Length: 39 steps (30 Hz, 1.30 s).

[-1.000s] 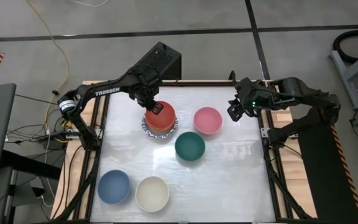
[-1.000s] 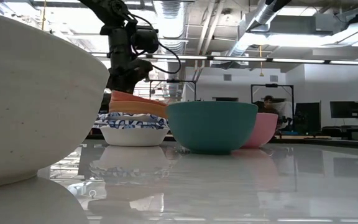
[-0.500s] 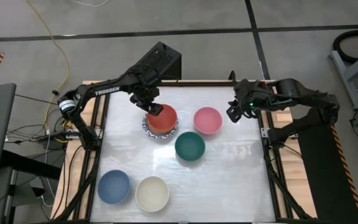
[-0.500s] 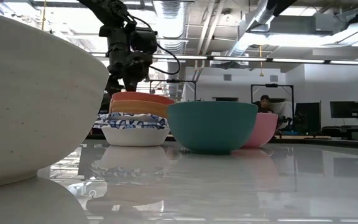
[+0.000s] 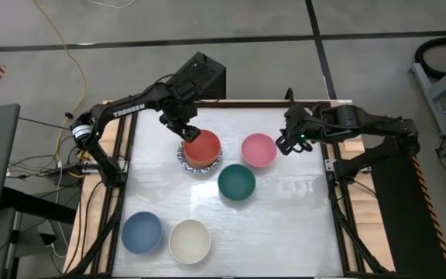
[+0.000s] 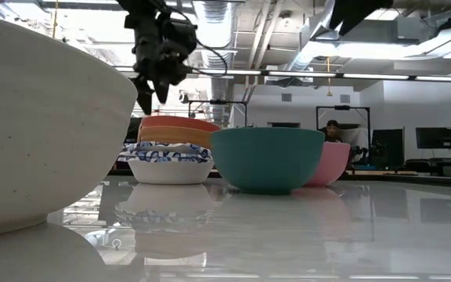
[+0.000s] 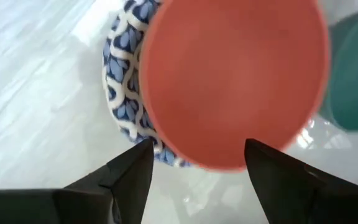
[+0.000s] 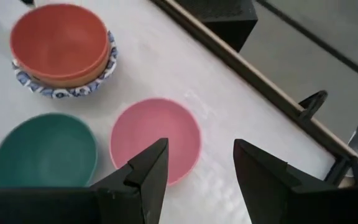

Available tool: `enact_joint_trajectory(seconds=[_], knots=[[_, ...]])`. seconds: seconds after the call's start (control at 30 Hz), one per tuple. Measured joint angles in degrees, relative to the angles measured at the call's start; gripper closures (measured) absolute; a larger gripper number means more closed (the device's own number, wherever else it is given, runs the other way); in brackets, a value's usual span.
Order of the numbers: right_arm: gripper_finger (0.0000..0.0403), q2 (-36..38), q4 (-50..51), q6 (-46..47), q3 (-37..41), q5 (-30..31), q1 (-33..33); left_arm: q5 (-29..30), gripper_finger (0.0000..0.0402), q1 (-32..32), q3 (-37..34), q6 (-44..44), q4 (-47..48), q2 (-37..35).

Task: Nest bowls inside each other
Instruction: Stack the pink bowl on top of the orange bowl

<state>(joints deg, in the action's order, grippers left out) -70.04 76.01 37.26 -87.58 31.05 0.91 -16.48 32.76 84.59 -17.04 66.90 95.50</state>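
Observation:
A red bowl [image 5: 202, 145] sits nested in an orange bowl [image 6: 174, 136], which sits in a white bowl with a blue patterned rim [image 6: 168, 161], at the table's far middle. My left gripper [image 5: 183, 129] hangs open just above the stack's far-left rim, touching nothing; its wrist view looks down on the red bowl [image 7: 235, 74]. A pink bowl [image 5: 259, 149], a dark green bowl [image 5: 237, 181], a blue bowl [image 5: 142, 232] and a cream bowl [image 5: 190, 241] stand singly on the table. My right gripper [image 5: 289, 142] is open in the air, right of the pink bowl [image 8: 155, 140].
The table's wooden frame [image 5: 114, 147] runs along the left and right edges. A black box [image 5: 204, 76] stands beyond the far edge. Bare tabletop lies at the near right [image 5: 293, 225]. In the low view the cream bowl [image 6: 37, 117] fills the left foreground.
My left gripper has opened, let go of the red bowl and risen above the stack. The red bowl, tilted a second ago, now sits level in the orange bowl. My right gripper has sunk a little and moved toward the pink bowl.

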Motion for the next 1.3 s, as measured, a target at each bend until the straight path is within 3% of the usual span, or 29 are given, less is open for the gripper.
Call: enact_joint_trajectory(seconds=[0.2, 0.3, 0.5, 0.7, 1.0, 1.3], knots=[[0.0202, 0.02, -6.68, -3.70, 8.65, -6.75, -0.63, -7.14, 0.0161, -0.19, 2.26, 0.41, -1.93, -6.69], [0.0202, -0.02, -12.00, -2.78, 13.34, -8.88, -0.99, -7.96, 0.0161, -1.09, 2.26, -1.98, -5.98, -11.75], [0.0202, -0.18, -12.60, 11.56, 20.18, -4.32, -5.45, -0.17, 0.0161, -6.68, 2.28, -11.09, -14.37, -21.31], [0.0202, -0.20, -19.14, 13.92, 26.61, -5.87, -10.46, 9.82, 0.0161, -15.52, 2.31, -17.06, -18.49, -26.67], [0.0202, -0.20, -28.57, 13.92, 37.68, -14.47, -18.92, 16.76, 0.0161, -26.33, 2.28, -20.57, -18.95, -26.21], [0.0202, -0.18, -40.44, 13.90, 42.49, -16.12, -21.03, 20.39, 0.0161, -28.80, 2.21, -21.83, -19.14, -24.73]])
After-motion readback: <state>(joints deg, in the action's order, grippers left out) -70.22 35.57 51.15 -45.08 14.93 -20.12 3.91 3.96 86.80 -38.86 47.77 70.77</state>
